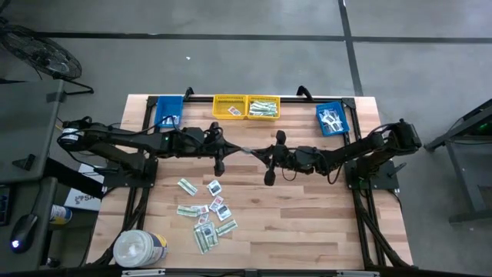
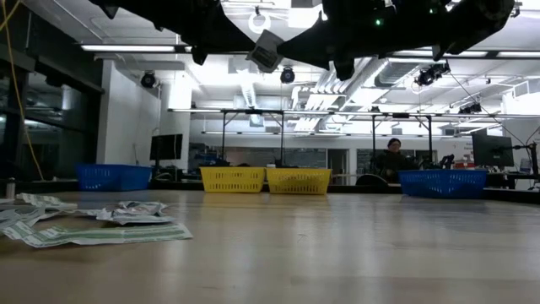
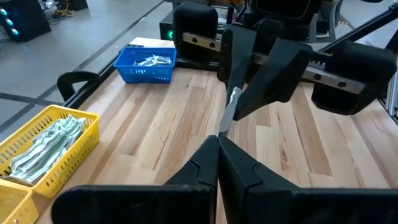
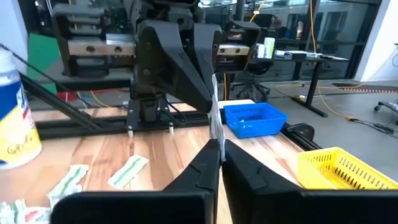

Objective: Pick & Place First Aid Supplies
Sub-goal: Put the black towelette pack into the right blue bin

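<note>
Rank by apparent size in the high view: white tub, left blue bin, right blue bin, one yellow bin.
1. White tub, clearly largest.
2. Yellow bin, left blue bin and right blue bin: too alike to order; an arm partly covers the left blue bin.

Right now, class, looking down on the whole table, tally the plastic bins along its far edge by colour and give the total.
Blue bins: 2
Yellow bins: 2
Total: 4 bins

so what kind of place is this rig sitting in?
Likely a robotics lab or open workshop: a wooden workbench on a concrete floor, exposed ceiling ducts and strip lights, and desks with monitors behind the table.
</note>
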